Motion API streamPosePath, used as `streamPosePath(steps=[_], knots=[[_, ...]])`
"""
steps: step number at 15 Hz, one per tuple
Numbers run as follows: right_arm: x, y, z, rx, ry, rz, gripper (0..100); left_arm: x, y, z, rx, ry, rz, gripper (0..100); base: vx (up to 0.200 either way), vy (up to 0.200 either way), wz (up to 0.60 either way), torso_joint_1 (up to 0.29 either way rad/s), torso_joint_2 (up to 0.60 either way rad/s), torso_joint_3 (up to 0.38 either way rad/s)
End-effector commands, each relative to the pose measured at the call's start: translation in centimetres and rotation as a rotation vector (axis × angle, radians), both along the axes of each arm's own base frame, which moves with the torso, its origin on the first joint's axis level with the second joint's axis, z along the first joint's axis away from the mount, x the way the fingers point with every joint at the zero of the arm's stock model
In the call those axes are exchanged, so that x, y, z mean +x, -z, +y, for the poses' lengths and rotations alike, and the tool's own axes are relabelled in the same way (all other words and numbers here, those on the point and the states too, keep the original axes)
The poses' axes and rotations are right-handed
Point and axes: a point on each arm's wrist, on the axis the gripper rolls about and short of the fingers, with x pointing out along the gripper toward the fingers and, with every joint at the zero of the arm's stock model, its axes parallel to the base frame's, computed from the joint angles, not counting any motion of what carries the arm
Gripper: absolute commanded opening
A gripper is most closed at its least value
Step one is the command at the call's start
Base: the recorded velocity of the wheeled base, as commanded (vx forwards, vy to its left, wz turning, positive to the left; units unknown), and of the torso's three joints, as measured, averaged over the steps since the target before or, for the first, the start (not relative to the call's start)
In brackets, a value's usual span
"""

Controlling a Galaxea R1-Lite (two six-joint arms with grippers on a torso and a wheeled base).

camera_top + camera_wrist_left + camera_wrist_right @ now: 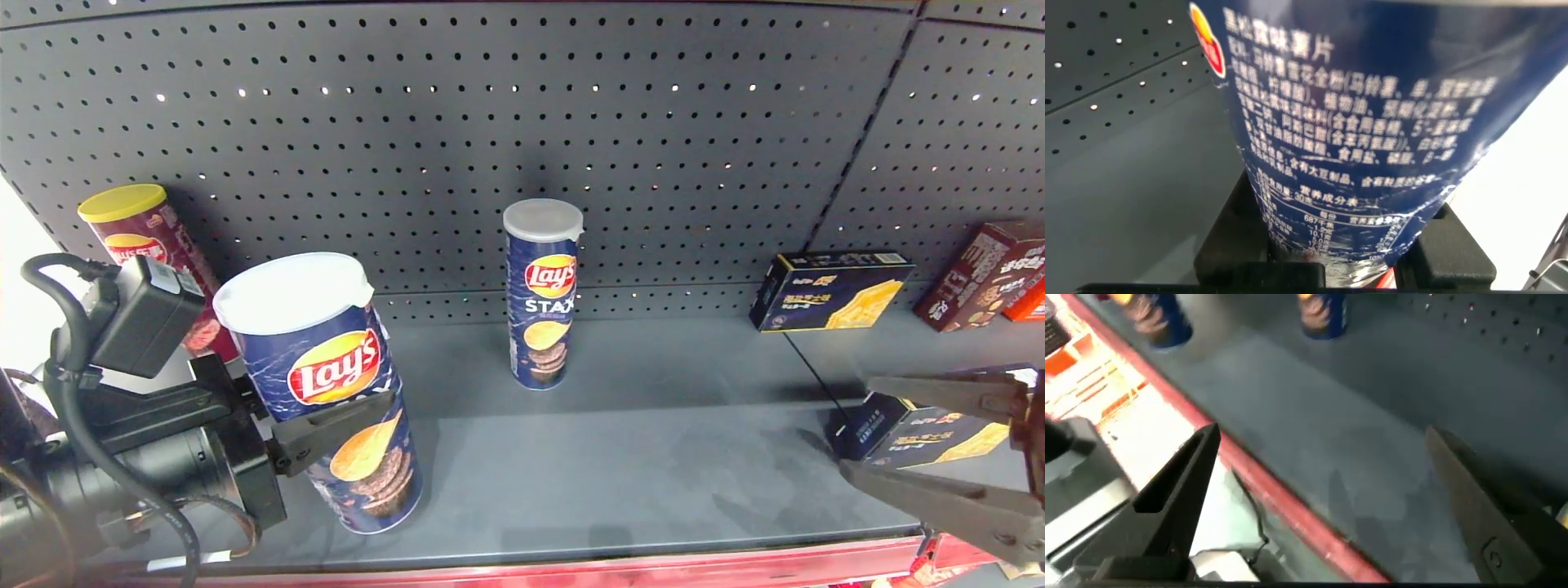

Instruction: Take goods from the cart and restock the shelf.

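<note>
the left claw [343, 425], closest in at 8 o'clock in the head view, is pinching a blue chip can [326, 367] around its middle. one finger lies across the front of the label and the other is hidden behind it. the can leans a little, its white lid up, and its base is low over the front of the shelf [653, 457]. whether the base touches the shelf i cannot tell. in the left wrist view the same can's printed back rises straight out of the claw.

the right claw [857, 425] hangs at 4 o'clock by the shelf's red front edge [571, 567], fingers spread wide with nothing between them.

as i judge it, restocking is partly done. one can already stands placed, the second has reached the shelf but is not yet let go, and much bare shelf is left to fill. how many goods wait to come i cannot say.

counted:
- blue chip cans: two, the held one and a standing blue can [541, 302] upright near 12 o'clock by the pegboard [490, 98].
- one maroon can with a yellow lid [139, 233] at 10 o'clock.
- dark blue boxes: two, an upper blue box [833, 290] at 2 o'clock and a lower blue box [931, 429] at 4 o'clock, just beside the right claw.
- one brown box [980, 273] at 3 o'clock, with the corner of an orange box [1030, 304] touching it.
</note>
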Motion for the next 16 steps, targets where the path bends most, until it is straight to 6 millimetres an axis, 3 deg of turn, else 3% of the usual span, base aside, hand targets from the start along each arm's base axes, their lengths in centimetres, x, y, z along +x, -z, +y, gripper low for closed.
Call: streamPosePath(steps=[1,7,11,12,16], knots=[[3.5,0.2,1.5,-0.016,0.023,0.028,100,0.2,-0.1,-0.1,0.000,0.000,-0.002,0,0.000,0.000,0.00,0.000,0.00,0.000],[9.9,-0.5,4.2,0.038,0.029,-0.081,100,0.3,-0.2,-0.1,-0.002,-0.001,-0.002,0,0.000,0.000,0.00,0.000,0.00,0.000],[11.8,-0.7,5.2,0.058,-0.026,-0.097,100,0.4,-0.1,-0.1,-0.001,-0.002,0.000,0,0.000,0.000,0.00,0.000,0.00,0.000],[14.4,-0.9,5.7,0.109,-0.107,-0.159,100,0.3,0.0,-0.1,0.000,-0.004,0.003,0,0.000,0.000,0.00,0.000,0.00,0.000],[16.3,-0.6,7.0,0.135,-0.239,-0.192,100,0.4,0.1,-0.1,0.001,-0.004,0.007,0,0.000,0.000,0.00,0.000,0.00,0.000]])
